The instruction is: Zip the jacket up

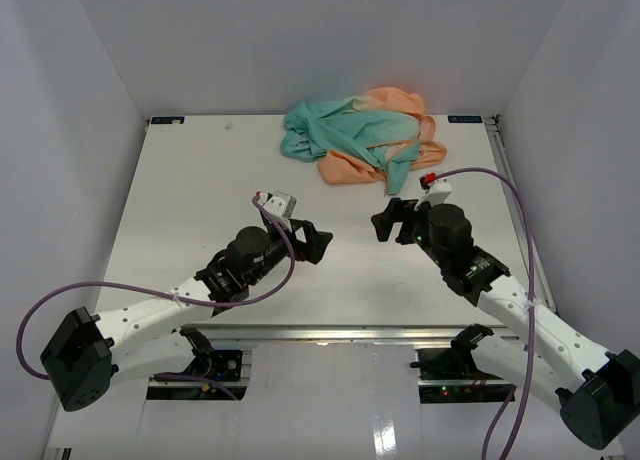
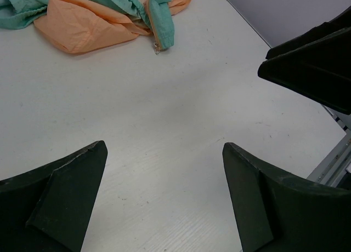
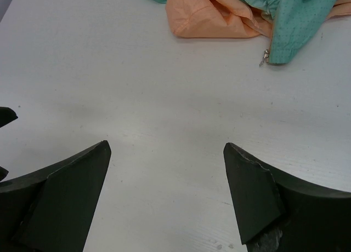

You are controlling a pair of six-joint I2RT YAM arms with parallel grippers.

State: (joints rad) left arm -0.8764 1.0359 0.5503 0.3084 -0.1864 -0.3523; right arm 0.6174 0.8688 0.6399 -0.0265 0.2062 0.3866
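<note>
The jacket (image 1: 362,137) lies crumpled in a heap at the back of the table, teal-green and peach-orange folds mixed. It shows at the top of the left wrist view (image 2: 93,19) and of the right wrist view (image 3: 230,13). A zipper end with its small metal pull (image 3: 264,57) hangs off a teal edge toward me; the zipper strip also shows in the left wrist view (image 2: 153,27). My left gripper (image 1: 312,242) is open and empty over bare table, well short of the jacket. My right gripper (image 1: 392,220) is open and empty, just in front of the jacket's near edge.
The white table (image 1: 200,200) is walled by grey panels on the left, right and back. The metal rail of its near edge (image 1: 330,332) runs between the arm bases. The right gripper's fingers (image 2: 312,66) show at the right of the left wrist view.
</note>
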